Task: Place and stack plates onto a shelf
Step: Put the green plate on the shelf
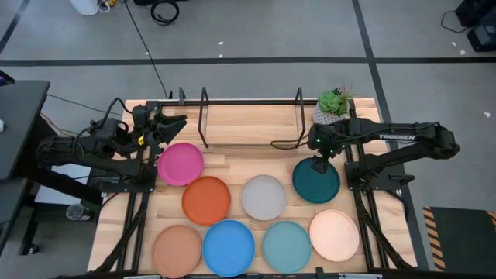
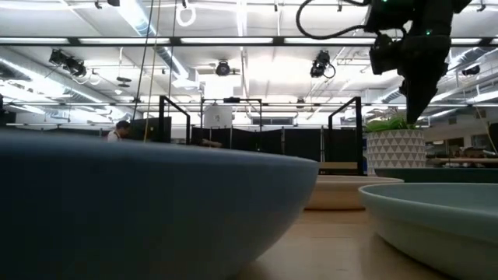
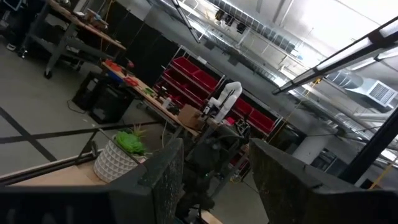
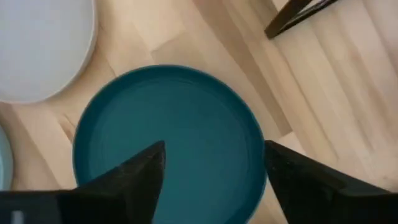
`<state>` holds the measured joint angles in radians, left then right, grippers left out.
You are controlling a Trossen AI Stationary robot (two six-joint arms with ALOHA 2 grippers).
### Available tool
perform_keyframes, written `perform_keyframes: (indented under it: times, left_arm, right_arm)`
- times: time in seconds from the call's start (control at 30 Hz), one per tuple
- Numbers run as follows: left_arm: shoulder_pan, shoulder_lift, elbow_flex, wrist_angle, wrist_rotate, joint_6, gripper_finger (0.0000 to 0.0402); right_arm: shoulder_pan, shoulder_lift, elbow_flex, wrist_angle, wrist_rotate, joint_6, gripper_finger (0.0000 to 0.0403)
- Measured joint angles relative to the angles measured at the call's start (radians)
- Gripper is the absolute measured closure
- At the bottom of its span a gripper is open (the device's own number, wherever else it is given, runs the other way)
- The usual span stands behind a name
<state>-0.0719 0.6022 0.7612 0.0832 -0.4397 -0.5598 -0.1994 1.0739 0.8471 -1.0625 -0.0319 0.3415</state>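
Note:
Eight plates lie flat on the wooden table in the high view: magenta [image 1: 180, 163], orange [image 1: 206, 199], pale grey [image 1: 263, 197], dark teal [image 1: 316, 180], tan [image 1: 177, 249], blue [image 1: 229, 248], light teal [image 1: 287, 246] and cream [image 1: 334, 235]. The black rod shelf [image 1: 248, 116] stands at the far edge with nothing on it. My right gripper [image 1: 318, 164] [image 4: 214, 165] points down, open, above the dark teal plate [image 4: 168, 143], with a gap to it in the low view. My left gripper [image 1: 167, 124] [image 3: 217, 168] is open and held level near the shelf's left end, beyond the magenta plate.
A small potted green plant [image 1: 335, 105] [image 2: 395, 148] stands at the table's far right corner, next to the shelf's right end. Bare wood lies between the shelf and the far row of plates. A cable loops out from the right arm's wrist, in front of the shelf's right end.

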Motion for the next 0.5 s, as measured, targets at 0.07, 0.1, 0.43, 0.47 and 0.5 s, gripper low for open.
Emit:
perform_keyframes:
  times: [0.07,0.1,0.43,0.47,0.5]
  left_arm:
    - [0.000,0.000,0.000,-0.012,0.000,0.001,0.0212]
    - [0.000,0.000,0.000,-0.014,0.000,0.001,0.0212]
    - [0.002,0.000,0.000,-0.022,-0.010,0.005,0.0212]
    - [0.003,0.000,0.000,-0.022,-0.010,0.006,0.0212]
    - [0.003,0.000,0.000,-0.023,-0.011,0.007,0.0212]
  right_arm:
    - [-0.004,0.007,0.000,0.014,-0.041,-0.054,0.0113]
    - [0.009,0.013,0.004,0.014,-0.057,-0.077,0.0112]
    - [0.201,0.221,0.184,0.035,-0.118,-0.306,0.0148]
    - [0.211,0.254,0.215,0.035,-0.119,-0.341,0.0152]
    - [0.218,0.286,0.247,0.038,-0.119,-0.376,0.0156]
